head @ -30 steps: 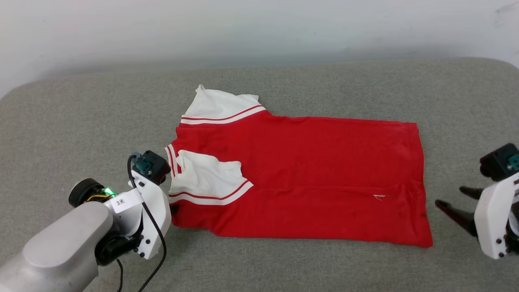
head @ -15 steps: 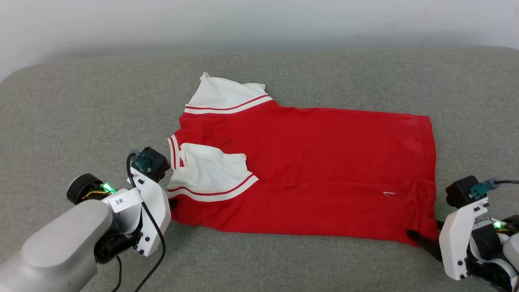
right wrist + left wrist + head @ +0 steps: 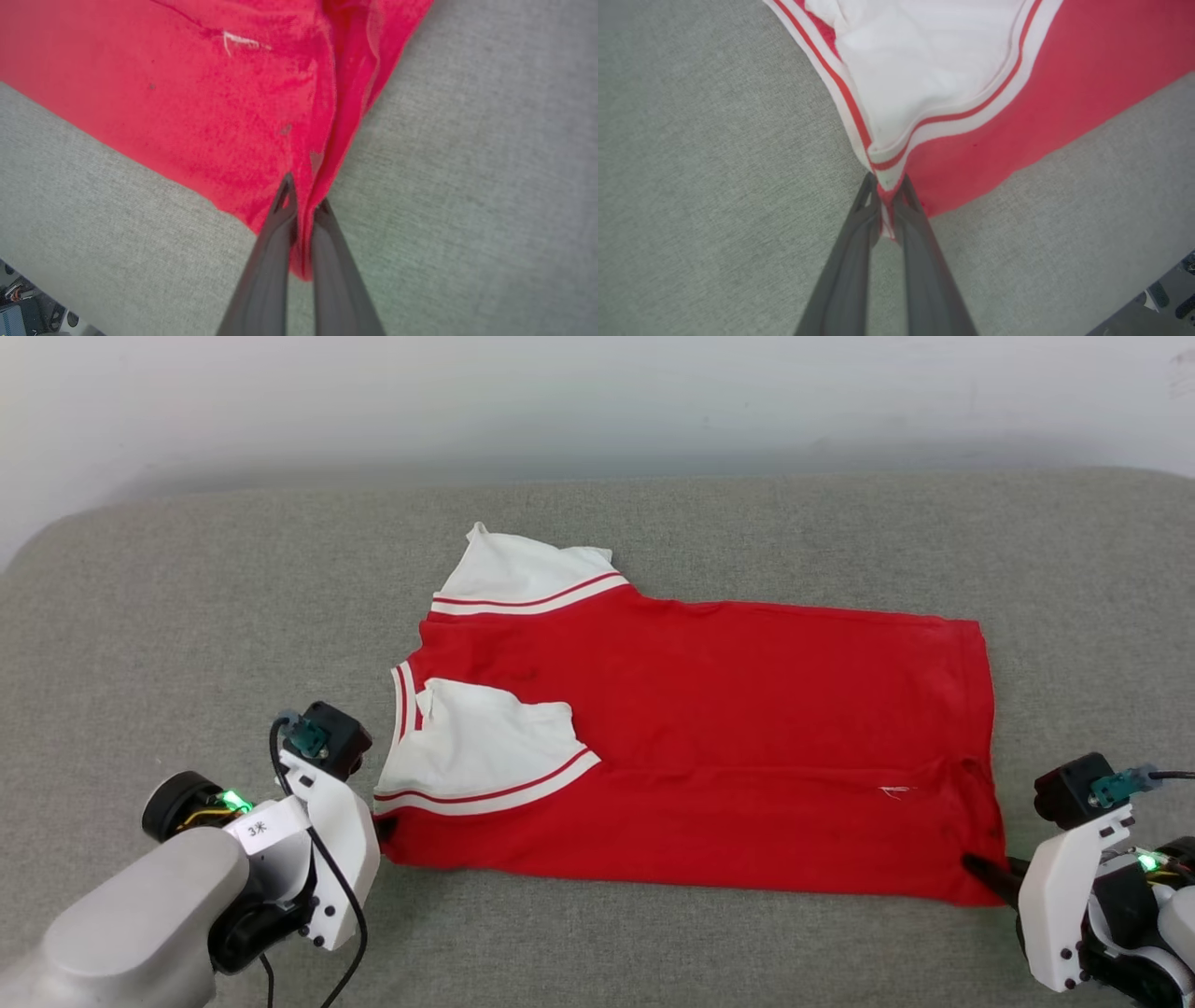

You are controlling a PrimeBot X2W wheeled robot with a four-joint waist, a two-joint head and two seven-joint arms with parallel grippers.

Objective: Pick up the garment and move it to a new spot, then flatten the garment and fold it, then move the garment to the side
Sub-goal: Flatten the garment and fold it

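Red garment (image 3: 728, 737) is lying spread between the grippers, left gripper (image 3: 887, 186) clamping its sleeve-side corner, right gripper (image 3: 303, 196) clamping its hem corner; the fold is probably beginning, calling for both lifting together.

Head view above, facing down, wrist views close, sharing garment (image 3: 728, 737) corners

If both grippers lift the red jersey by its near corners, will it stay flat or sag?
Likely floppy: the red jersey bunches into folds at the right gripper. Probably light: thin cloth, lying flat on the grey surface.
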